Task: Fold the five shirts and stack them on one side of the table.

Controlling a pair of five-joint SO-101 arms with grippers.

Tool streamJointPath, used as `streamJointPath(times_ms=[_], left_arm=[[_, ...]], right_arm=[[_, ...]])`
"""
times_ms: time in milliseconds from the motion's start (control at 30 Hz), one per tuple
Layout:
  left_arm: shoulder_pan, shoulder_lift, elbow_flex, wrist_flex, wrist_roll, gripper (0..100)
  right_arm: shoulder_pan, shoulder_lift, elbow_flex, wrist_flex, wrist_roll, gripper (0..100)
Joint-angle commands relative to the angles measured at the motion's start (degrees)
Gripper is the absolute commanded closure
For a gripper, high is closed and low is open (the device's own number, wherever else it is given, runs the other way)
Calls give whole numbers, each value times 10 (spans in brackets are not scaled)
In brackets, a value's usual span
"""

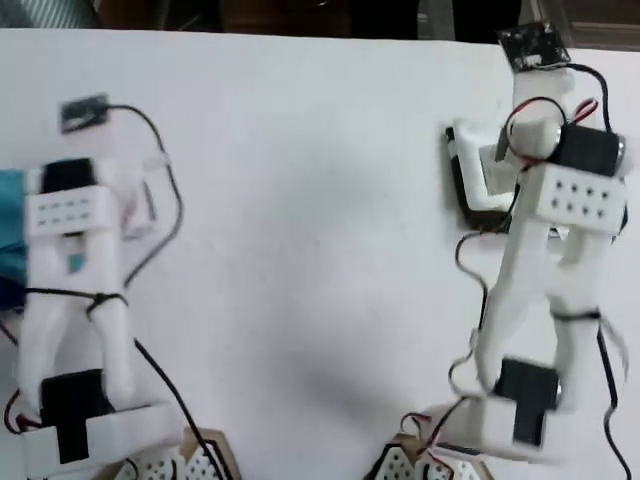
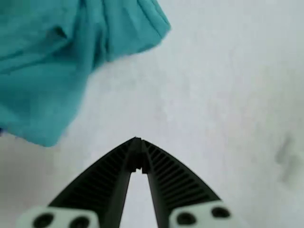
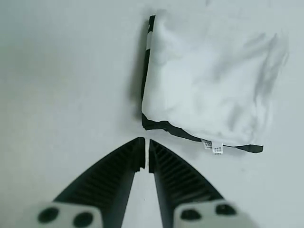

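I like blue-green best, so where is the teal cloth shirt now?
The crumpled teal cloth shirt lies at the white table's left edge in the high view, right beside the left arm.

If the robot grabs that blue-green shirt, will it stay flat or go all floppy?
Probably floppy: the teal shirt lies in soft, rumpled folds. Thin cloth like that is likely light, and a push would probably bunch it up.
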Motion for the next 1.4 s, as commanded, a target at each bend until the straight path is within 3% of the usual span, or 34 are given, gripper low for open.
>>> streamJointPath(times_ms=[0,100,200,267,367,500,600,767,1067,1133,1233,1367], left_arm=[[-99,-21,-72,-11,-91,972],[-180,-10,-89,-43,-179,933],[-233,28,-89,-64,-232,803],[-261,64,-90,-81,-236,747],[-296,120,-114,-113,-236,758],[-320,197,-187,-110,-237,758],[-324,250,-242,-104,-238,758],[-316,330,-329,-60,-236,758],[-295,440,-422,-8,-238,764],[-287,453,-438,7,-238,811],[-276,461,-456,25,-236,963],[-269,461,-459,30,-236,976]], right_arm=[[-22,-85,9,43,1,978],[-34,-124,64,52,1,975],[-45,-172,154,36,2,974],[-56,-212,220,14,4,974],[-77,-290,325,-29,5,967],[-104,-400,466,-91,5,887],[-107,-467,563,-138,5,839],[-107,-539,682,-174,6,848],[-105,-602,771,-193,6,847],[-104,-608,785,-208,6,847],[-107,-612,795,-214,6,847],[-107,-612,795,-214,6,847]])
